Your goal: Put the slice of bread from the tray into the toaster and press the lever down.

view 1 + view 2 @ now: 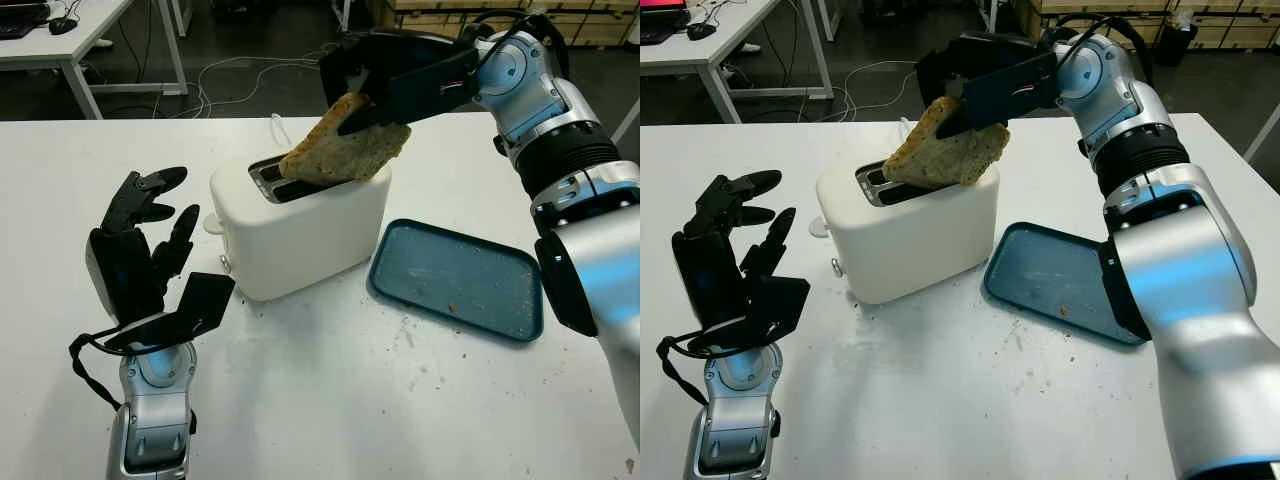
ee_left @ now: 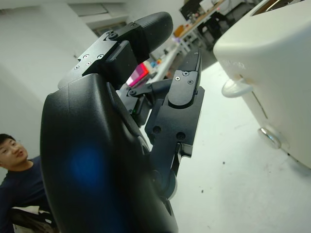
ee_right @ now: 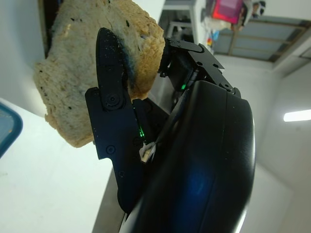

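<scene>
My right hand [image 1: 352, 105] is shut on a slice of brown bread [image 1: 345, 152], holding it tilted just above the slots of the white toaster [image 1: 300, 235]; the slice's lower left corner [image 1: 902, 170] sits at the slot opening. The right wrist view shows the bread [image 3: 73, 82] pinched between black fingers [image 3: 112, 107]. The toaster's lever [image 1: 211, 222] sticks out on its left end and also appears as the lever [image 2: 236, 89] in the left wrist view. My left hand [image 1: 150, 225] is open, raised to the left of the toaster.
An empty blue tray [image 1: 460, 280] with crumbs lies right of the toaster. Crumbs dot the white table [image 1: 350, 400] in front. Desks and cables stand beyond the far edge. A person [image 2: 14, 170] is seen in the left wrist view.
</scene>
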Available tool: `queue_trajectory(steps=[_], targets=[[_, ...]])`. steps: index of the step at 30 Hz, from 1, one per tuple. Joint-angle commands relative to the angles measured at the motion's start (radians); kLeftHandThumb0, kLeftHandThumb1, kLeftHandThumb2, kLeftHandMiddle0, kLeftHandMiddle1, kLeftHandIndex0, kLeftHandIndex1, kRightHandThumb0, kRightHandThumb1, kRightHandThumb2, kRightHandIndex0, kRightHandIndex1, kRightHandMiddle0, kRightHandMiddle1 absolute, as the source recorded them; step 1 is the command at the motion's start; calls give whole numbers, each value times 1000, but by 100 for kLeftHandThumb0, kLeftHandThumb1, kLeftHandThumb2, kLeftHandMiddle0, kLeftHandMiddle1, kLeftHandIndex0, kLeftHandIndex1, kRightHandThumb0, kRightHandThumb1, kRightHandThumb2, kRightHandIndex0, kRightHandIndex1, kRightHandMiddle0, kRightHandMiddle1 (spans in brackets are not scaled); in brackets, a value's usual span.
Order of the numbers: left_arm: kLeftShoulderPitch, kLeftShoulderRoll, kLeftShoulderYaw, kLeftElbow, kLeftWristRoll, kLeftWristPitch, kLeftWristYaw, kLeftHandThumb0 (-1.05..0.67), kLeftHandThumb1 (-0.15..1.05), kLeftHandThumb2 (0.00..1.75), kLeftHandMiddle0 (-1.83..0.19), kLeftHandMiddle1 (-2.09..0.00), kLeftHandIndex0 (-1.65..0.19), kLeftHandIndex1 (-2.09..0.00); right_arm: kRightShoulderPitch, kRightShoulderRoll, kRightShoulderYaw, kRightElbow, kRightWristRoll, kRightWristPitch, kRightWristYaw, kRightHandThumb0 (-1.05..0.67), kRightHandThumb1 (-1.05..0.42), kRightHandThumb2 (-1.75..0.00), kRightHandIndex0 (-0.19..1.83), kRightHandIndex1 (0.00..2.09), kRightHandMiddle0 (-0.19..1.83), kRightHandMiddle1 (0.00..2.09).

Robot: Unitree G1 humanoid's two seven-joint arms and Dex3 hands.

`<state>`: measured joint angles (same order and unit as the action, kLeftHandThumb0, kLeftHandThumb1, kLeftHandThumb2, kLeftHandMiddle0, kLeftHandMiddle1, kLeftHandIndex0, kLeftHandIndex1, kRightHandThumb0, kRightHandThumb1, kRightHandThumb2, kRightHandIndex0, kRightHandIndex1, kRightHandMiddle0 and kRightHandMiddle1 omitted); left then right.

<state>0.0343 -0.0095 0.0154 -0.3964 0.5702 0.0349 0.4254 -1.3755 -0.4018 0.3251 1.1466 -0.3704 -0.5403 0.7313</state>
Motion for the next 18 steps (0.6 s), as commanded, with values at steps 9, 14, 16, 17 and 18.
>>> queue_trajectory(steps=[9, 14, 16, 17, 18], targets=[[-16, 0, -2, -3, 13, 3, 2, -19, 86, 0, -56, -125, -71, -62, -3, 10, 51, -52, -23, -42, 53, -45, -92, -27, 115, 175, 93, 175], [-14, -2, -1, -6, 3, 0, -2, -17, 86, 0, -56, -126, -71, -63, 0, 33, 81, -62, -44, -65, 28, -46, -92, -24, 117, 175, 94, 175], [-13, -4, -2, -8, 5, 3, -1, -17, 86, 0, -56, -126, -71, -63, 0, 41, 86, -59, -48, -72, 20, -46, -92, -24, 117, 175, 94, 175], [-12, -5, -3, -11, 5, 6, -3, -17, 86, 0, -56, -126, -71, -63, 1, 45, 88, -58, -51, -73, 16, -46, -92, -24, 117, 175, 94, 175], [-11, -5, -3, -13, 5, 7, -5, -17, 87, 0, -55, -126, -70, -63, 0, 49, 89, -57, -53, -73, 13, -46, -92, -24, 117, 175, 95, 175]])
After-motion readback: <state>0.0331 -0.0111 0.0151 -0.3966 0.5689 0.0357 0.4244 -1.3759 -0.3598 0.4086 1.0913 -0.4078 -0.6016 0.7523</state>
